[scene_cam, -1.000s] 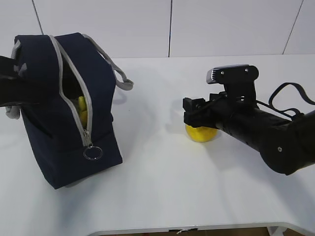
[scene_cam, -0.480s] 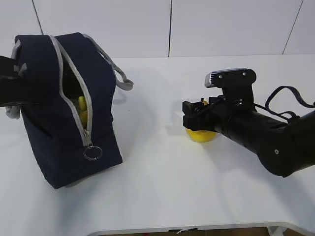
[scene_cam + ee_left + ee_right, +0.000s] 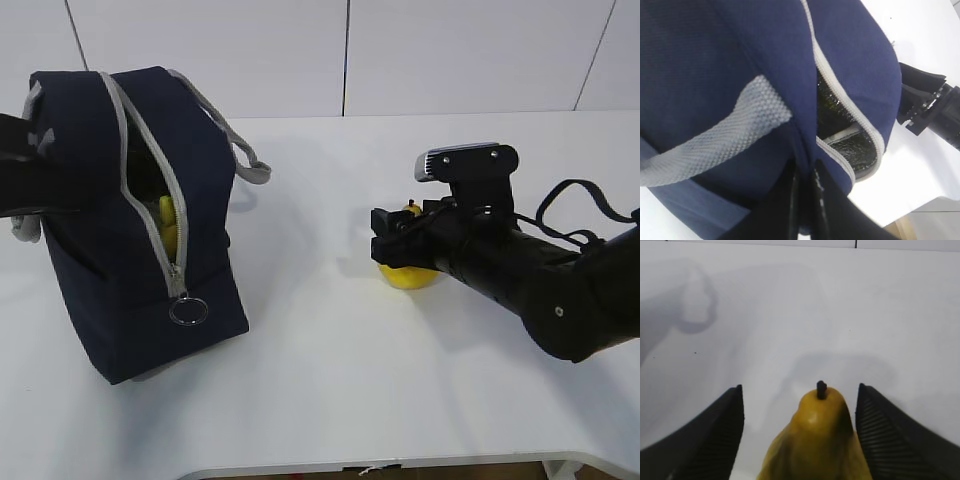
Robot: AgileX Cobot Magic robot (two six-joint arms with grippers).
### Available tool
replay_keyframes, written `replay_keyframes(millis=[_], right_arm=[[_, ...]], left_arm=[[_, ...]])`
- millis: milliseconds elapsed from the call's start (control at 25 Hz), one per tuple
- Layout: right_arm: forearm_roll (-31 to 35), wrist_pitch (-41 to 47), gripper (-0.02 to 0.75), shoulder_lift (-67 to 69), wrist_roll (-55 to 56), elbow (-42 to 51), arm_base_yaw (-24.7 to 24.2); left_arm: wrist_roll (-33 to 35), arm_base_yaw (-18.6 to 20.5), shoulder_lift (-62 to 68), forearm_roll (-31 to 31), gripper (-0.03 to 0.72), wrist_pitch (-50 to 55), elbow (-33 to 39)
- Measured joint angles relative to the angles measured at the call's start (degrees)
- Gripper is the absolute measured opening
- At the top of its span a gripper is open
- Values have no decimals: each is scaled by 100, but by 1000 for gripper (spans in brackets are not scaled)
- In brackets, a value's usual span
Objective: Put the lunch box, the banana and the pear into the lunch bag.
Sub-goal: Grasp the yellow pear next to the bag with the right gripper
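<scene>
Straddling the pear, bag pinched open

Spread wide, the right end effector (image 3: 800, 405) flanked the upright pear (image 3: 816, 445) on the white bench (image 3: 330, 360) without touching it. Farther left, the left end effector (image 3: 804, 192) pinched the lunch bag (image 3: 130, 220) fabric, zipper open, something yellow visible inside.

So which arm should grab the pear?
The right one. Its open gripper already has a finger on each side of the pear, while the left gripper is shut on the bag.
</scene>
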Motion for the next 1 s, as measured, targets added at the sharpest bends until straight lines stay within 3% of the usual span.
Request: replay_keyframes(millis=[320,560,840,1000], right_arm=[[0,-4,440,0,0,0,0],[0,-4,397,0,0,0,0],[0,-13,290,0,0,0,0],[0,-13,276,0,0,0,0]], left_arm=[[0,0,0,0,-15,0,0],[0,0,0,0,-15,0,0],[0,0,0,0,-15,0,0],[0,0,0,0,-15,0,0]])
